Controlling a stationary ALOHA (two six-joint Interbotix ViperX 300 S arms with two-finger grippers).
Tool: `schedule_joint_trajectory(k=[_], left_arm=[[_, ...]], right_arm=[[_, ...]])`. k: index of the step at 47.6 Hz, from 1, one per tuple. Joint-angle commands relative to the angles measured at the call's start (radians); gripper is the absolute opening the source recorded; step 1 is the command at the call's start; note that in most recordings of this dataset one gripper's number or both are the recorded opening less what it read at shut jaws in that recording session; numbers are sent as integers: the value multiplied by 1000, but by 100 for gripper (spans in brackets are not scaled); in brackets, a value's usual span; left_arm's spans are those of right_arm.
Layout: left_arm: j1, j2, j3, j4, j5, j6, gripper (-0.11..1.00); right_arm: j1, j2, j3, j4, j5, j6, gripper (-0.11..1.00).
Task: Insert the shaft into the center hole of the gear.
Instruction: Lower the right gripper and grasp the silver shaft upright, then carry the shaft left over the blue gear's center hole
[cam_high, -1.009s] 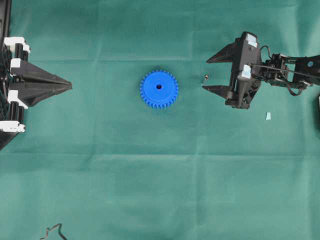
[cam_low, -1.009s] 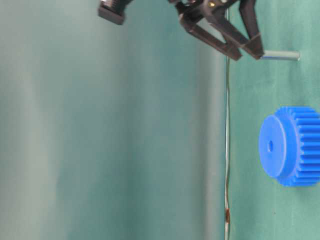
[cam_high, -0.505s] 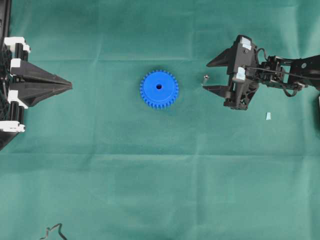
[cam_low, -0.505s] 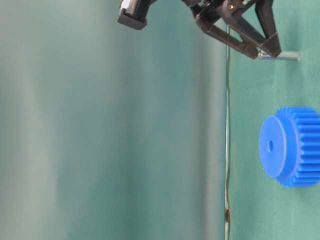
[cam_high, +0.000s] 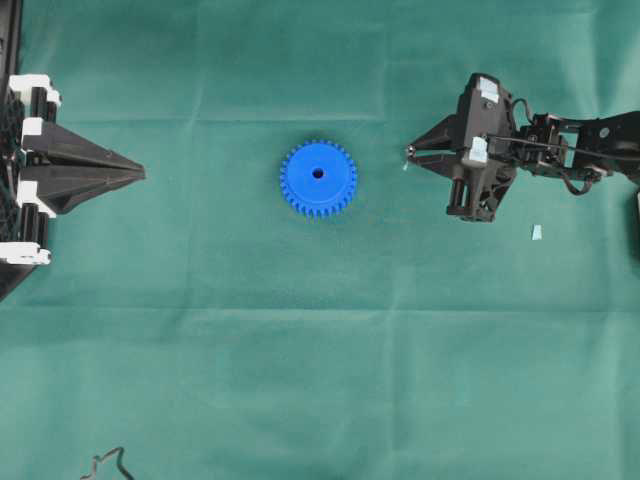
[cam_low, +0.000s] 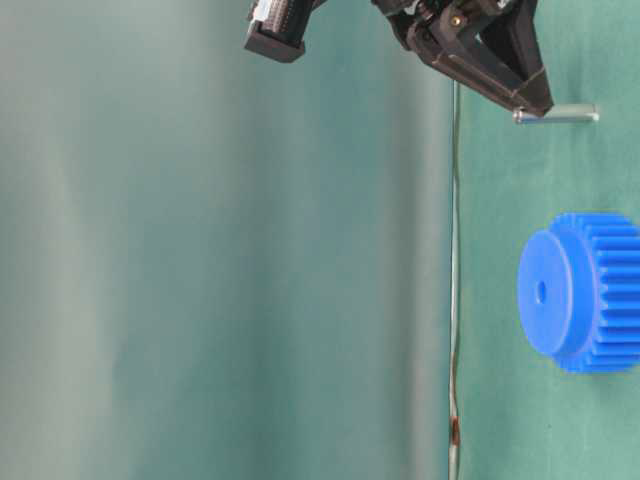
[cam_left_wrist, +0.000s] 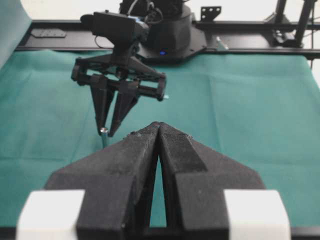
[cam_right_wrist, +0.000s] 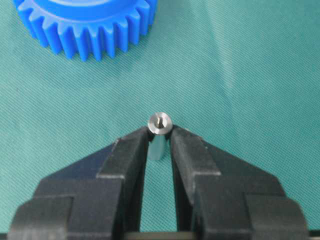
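1. Overhead view: the right gripper (cam_high: 411, 153) has its two black fingers clenched to a point on the tiny silvery-grey metal shaft (cam_high: 409, 152), which stands on the green cloth tabletop (cam_high: 320, 350) to the right of the bright blue plastic toothed gear (cam_high: 318, 178), apart from it. The gear lies flat, with its small dark center hole (cam_high: 318, 173) facing up and nothing in it. The left gripper (cam_high: 138, 172) sits at the far left edge, its black fingers pressed together with nothing between them, well apart from the gear. A small pale scrap (cam_high: 536, 232) lies on the cloth below the right arm.

2. Table-level view (turned on its side): the right gripper (cam_low: 532, 108) pinches the top end of the shaft (cam_low: 558, 115), whose other end meets the cloth. The gear (cam_low: 582, 292) rests on the cloth beside it, not touching, with the center hole (cam_low: 541, 292) showing in its flat face.

3. Left wrist view: the left gripper (cam_left_wrist: 159, 126) fills the foreground, its fingers meeting at the tips with only a thin slit lower down. Beyond it the right gripper (cam_left_wrist: 106, 131) points down at the cloth, with the shiny end of the shaft (cam_left_wrist: 103, 131) at its tips.

4. Right wrist view: the right gripper (cam_right_wrist: 160, 131) grasps the shaft (cam_right_wrist: 159, 123) just below its shiny round end, one finger on each side. The toothed rim of the gear (cam_right_wrist: 90, 25) lies beyond, at upper left, apart from the shaft.
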Motion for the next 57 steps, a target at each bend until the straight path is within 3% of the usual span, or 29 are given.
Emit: schedule_joint_trajectory(k=[1,21,45,57], left_arm=[[2,9,-23,3,-3,-2,0],[2,8,-23,3,-3,-3,0],[2,9,-25,3,-3,-5,0],[2,9,-23,3,-3,-5,0]], right_arm=[[2,-18,-17,0,-5,3,16],[2,-172,-18,0,87,2,16],[11,-170,-44,3,103,5,16],[52,-98,-146,5,104,5,16]])
